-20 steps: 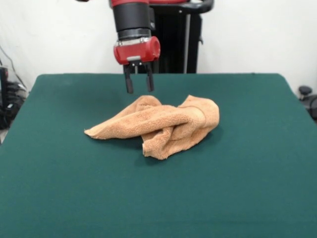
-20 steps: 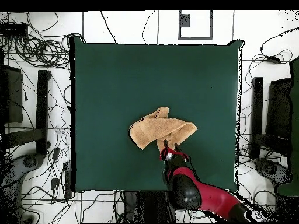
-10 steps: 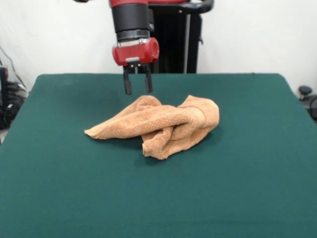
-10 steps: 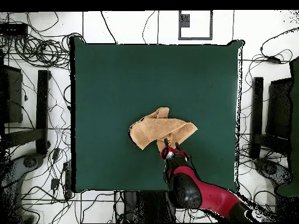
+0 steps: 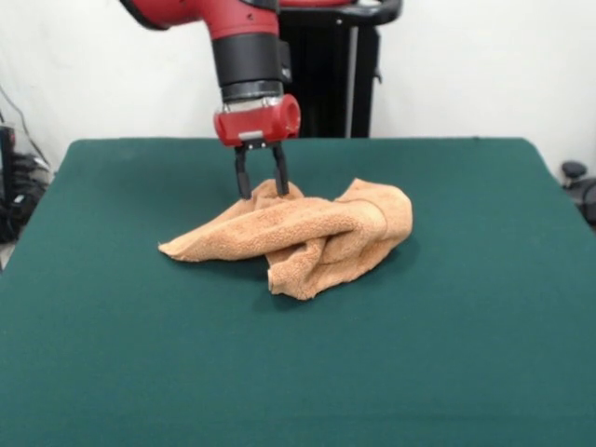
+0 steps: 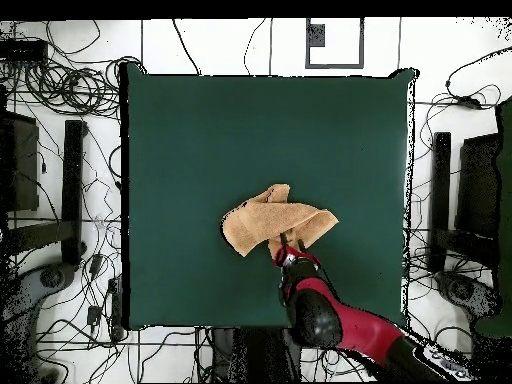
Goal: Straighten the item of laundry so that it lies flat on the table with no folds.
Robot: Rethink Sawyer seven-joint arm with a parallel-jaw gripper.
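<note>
Front view: gripper (image 5: 261, 184) at the towel's (image 5: 307, 233) far edge, nothing flattened yet.

The fingers (image 5: 243, 182) stand spread, straddling a raised fold at about 11 o'clock of the heap, tips level with the cloth; whether they touch it I cannot tell. The towel lies crumpled and twisted near the middle of the table (image 5: 484, 354), one corner trailing out toward 9 o'clock, a thick roll at 3 o'clock. Overhead it shows as a bunched patch, not a square. By my judgement all the work is left: grasp, lift, spread.
</note>
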